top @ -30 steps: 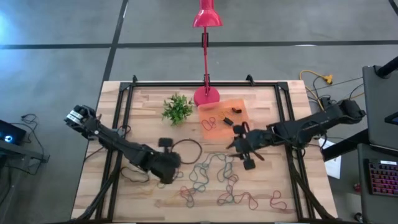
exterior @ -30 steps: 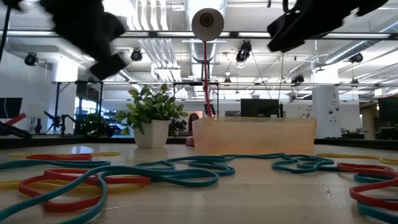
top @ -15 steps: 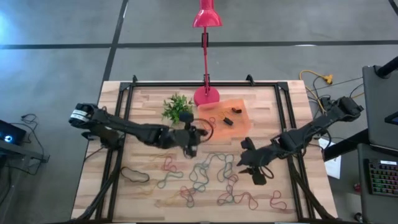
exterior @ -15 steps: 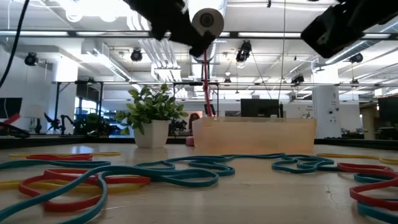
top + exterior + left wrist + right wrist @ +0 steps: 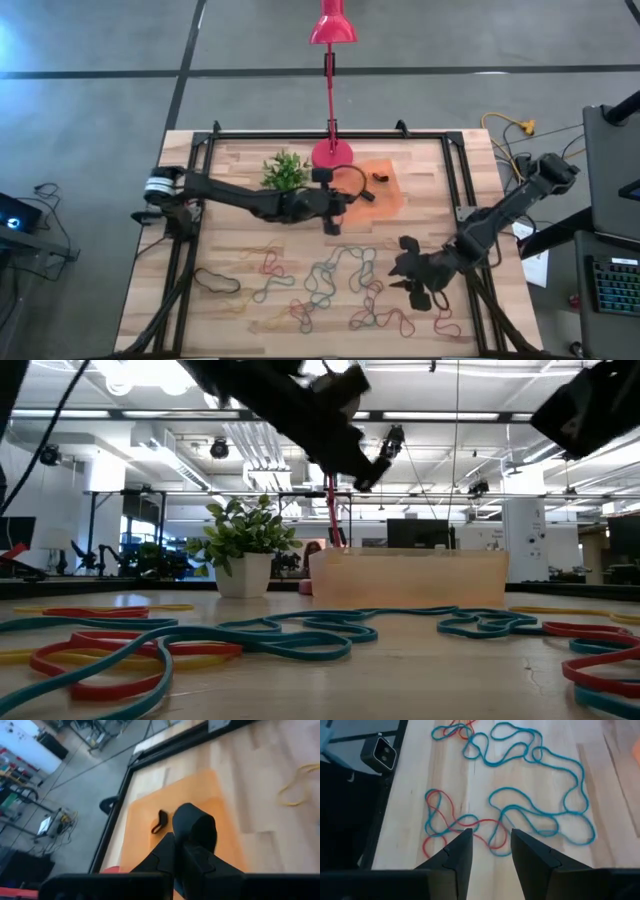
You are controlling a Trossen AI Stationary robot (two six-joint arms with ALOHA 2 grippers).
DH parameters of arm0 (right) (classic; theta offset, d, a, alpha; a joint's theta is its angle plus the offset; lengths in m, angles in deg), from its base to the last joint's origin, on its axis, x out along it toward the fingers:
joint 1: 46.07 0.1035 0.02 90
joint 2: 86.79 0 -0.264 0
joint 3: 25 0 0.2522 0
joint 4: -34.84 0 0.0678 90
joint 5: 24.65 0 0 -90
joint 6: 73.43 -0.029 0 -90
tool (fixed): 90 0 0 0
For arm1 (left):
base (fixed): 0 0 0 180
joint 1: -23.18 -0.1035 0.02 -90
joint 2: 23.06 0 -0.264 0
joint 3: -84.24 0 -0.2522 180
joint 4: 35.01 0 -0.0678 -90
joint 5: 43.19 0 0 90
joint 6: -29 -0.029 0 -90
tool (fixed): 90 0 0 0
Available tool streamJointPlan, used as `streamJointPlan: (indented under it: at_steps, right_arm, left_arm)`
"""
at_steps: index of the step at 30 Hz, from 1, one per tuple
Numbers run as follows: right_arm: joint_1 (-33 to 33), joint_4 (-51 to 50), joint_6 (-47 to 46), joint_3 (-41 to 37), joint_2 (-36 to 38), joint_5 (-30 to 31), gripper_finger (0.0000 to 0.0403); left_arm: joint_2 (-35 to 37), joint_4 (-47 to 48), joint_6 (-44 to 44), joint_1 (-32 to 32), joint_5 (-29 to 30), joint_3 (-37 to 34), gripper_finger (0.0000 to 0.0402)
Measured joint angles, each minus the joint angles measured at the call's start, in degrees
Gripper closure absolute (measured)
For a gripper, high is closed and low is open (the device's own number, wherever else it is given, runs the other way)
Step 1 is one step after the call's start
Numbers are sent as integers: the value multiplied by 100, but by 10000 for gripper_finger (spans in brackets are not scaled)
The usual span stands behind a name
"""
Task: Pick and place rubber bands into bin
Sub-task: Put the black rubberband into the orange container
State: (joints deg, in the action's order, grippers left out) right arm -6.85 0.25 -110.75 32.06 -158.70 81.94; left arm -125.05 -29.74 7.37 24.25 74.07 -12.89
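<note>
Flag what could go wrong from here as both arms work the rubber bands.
The left gripper carries a black loop at the orange bin's edge; released early, it could land outside. The right gripper, open over tangled red and teal bands, may lift several at once or drag the cluster.

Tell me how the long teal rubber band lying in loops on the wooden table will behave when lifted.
The long teal rubber band lies in loose, irregular curves, so it is probably floppy and would dangle and stretch. It looks thin, so likely very light. It crosses a red rubber band, so that one may drag along.
</note>
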Motion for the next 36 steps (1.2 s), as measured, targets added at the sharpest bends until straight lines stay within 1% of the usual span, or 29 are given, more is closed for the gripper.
streamJointPlan:
  at_steps: [3,6,11,17,20,26,29,33,36]
  right_arm:
    - [197,-2,-356,-12,-93,149,283]
    - [345,6,-642,-14,-130,234,287]
    - [526,-2,-796,-25,-132,461,292]
    - [556,0,-796,-38,-132,471,293]
    - [556,1,-814,-39,-132,489,292]
    - [556,3,-822,-47,-132,592,297]
    - [556,1,-820,-47,-132,611,301]
    - [556,-9,-820,-47,-132,625,306]
    - [556,-313,-966,-106,-132,950,310]
  left_arm:
    - [-395,-6,0,-185,3,350,401]
    - [-646,10,-15,-257,3,572,401]
    - [-748,51,-32,-336,-7,713,401]
    - [-751,152,22,-414,-6,681,399]
    - [-751,336,39,-438,-53,679,378]
    - [-751,699,221,-451,-306,739,310]
    - [-751,846,330,-449,-336,805,280]
    - [-730,876,332,-451,-335,805,257]
    - [-587,928,356,-400,-334,799,251]
